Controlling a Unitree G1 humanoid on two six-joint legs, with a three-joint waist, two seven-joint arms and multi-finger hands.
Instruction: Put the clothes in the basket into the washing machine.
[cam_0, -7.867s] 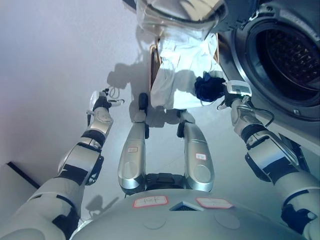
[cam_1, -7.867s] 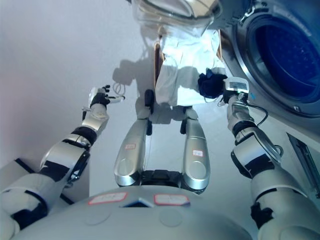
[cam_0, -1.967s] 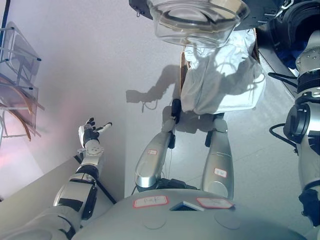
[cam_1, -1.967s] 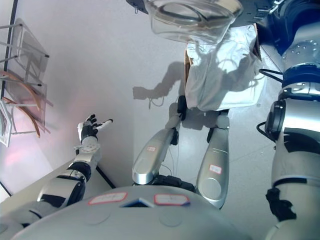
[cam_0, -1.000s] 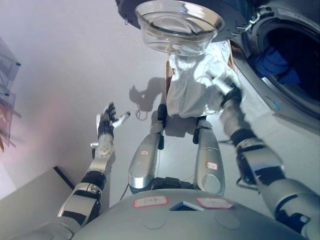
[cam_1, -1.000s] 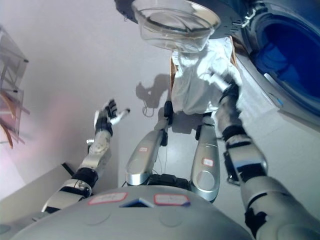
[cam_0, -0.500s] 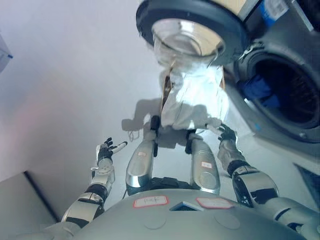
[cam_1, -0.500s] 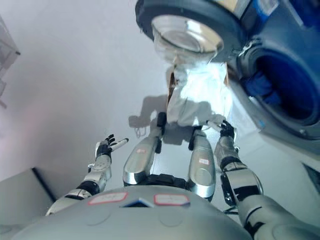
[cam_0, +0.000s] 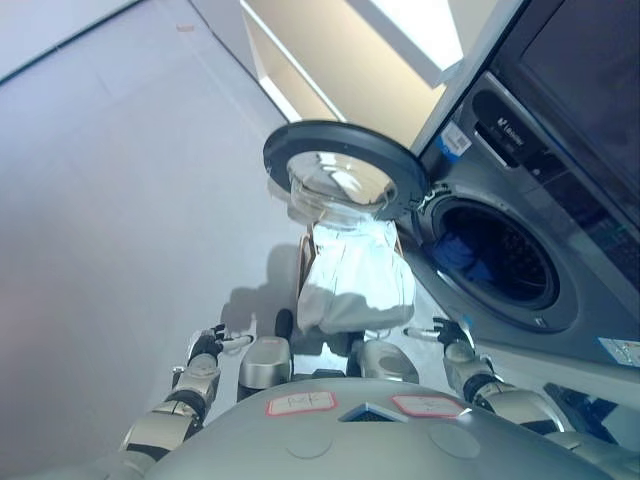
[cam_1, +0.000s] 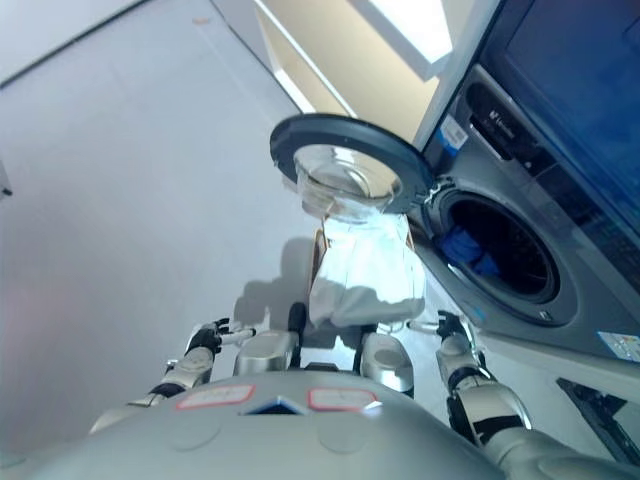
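The washing machine (cam_0: 560, 250) stands at the right with its round glass door (cam_0: 335, 178) swung open to the left. Blue clothes (cam_0: 468, 256) lie inside the drum (cam_1: 505, 252). Below the door stands the basket (cam_0: 303, 270), lined and draped with white cloth (cam_0: 355, 285); what lies inside it is hidden. My left hand (cam_0: 206, 346) shows low at the left, fingers straight and empty. My right hand (cam_1: 446, 328) is low at the right, in front of the machine and below the drum's mouth, fingers spread, holding nothing.
A second dark appliance front (cam_0: 590, 70) sits above the washing machine. A cream wall panel (cam_0: 340, 60) runs behind the door. Grey floor (cam_0: 120, 200) spreads to the left of the basket.
The camera has tilted up, so the whole scene shifted. The dark blue garment my right hand held earlier now lies in the drum. Both hands have sunk to the bottom of the view.
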